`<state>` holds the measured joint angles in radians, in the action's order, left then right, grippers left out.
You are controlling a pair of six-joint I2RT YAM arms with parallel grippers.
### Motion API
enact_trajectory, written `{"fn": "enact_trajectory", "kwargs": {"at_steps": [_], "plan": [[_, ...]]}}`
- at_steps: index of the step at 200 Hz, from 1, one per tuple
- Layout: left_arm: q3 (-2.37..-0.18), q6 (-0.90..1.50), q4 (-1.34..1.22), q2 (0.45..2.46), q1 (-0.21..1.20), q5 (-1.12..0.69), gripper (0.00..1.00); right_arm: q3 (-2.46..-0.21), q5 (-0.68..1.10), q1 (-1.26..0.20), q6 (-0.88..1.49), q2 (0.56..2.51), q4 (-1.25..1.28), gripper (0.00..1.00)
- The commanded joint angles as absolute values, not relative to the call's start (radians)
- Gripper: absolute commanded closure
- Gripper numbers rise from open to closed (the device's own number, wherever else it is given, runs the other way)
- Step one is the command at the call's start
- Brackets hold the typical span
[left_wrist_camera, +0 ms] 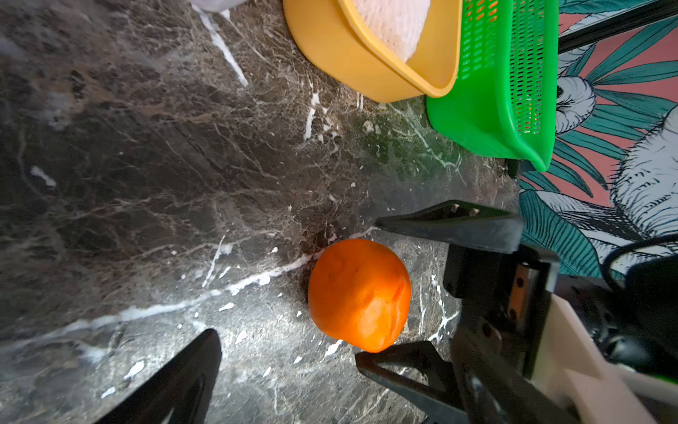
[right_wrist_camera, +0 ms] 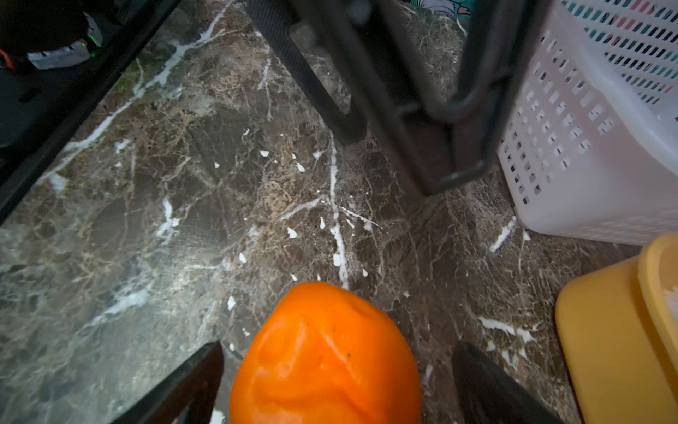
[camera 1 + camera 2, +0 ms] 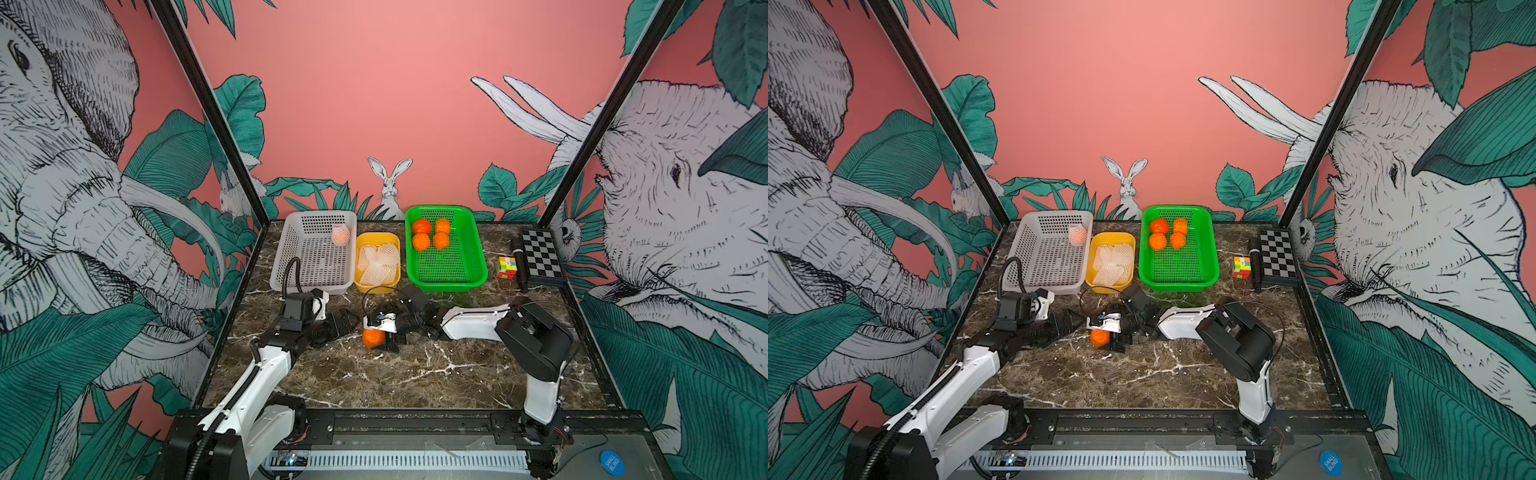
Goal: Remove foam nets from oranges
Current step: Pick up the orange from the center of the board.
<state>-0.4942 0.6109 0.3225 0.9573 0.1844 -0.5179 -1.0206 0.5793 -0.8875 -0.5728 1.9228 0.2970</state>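
On the table (image 3: pixel 374 382), a basket (image 3: pixel 287 249) sits at 11 o'clock, a tub (image 3: pixel 376 237) at 12 and a tray (image 3: pixel 469 253) at 1. A netted orange (image 3: pixel 340 235) lies in the basket's far right corner, nets (image 3: pixel 378 262) in the tub, four oranges (image 3: pixel 421 241) at the tray's far end. At 2 o'clock stand cube (image 3: pixel 507 268), marker (image 3: pixel 519 262) and board (image 3: pixel 542 257), left to right. At centre a loose orange (image 3: pixel 372 338) lies between the right gripper's (image 1: pixel 367 290) jaws, with the left gripper (image 3: pixel 351 322) at its 9 o'clock.

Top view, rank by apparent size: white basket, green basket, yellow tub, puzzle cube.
In a top view, largest to smallest:
1. white basket and green basket: these look about equal, so I won't rank one over the other.
2. yellow tub
3. puzzle cube
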Motion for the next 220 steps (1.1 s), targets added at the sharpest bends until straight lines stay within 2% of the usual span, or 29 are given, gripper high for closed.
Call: {"fn": "enact_trajectory", "kwargs": {"at_steps": [1, 60, 117, 169, 198, 220], "plan": [[-0.486, 0.616, 0.316, 0.949, 0.176, -0.513, 0.01, -1.044, 0.603, -0.894, -0.549, 1.959, 0.325, 0.12], [-0.512, 0.593, 0.328, 0.951, 0.171, -0.489, 0.01, -1.03, 0.616, -0.895, -0.495, 1.949, 0.319, 0.32], [-0.57, 0.542, 0.358, 0.973, 0.171, -0.473, 0.01, -0.937, 0.5, -0.898, -0.261, 1.808, 0.336, 0.47], [-0.658, 0.51, 0.376, 1.005, 0.173, -0.572, 0.01, -0.914, 0.292, -0.869, -0.094, 1.489, 0.044, 0.5], [-0.721, 0.525, 0.378, 1.025, 0.197, -0.581, 0.02, -0.953, 0.227, -0.772, -0.019, 1.347, -0.138, 0.52], [-0.771, 0.505, 0.405, 1.017, 0.206, -0.542, 0.02, -0.992, 0.23, -0.659, 0.023, 1.324, -0.213, 0.53]]}}
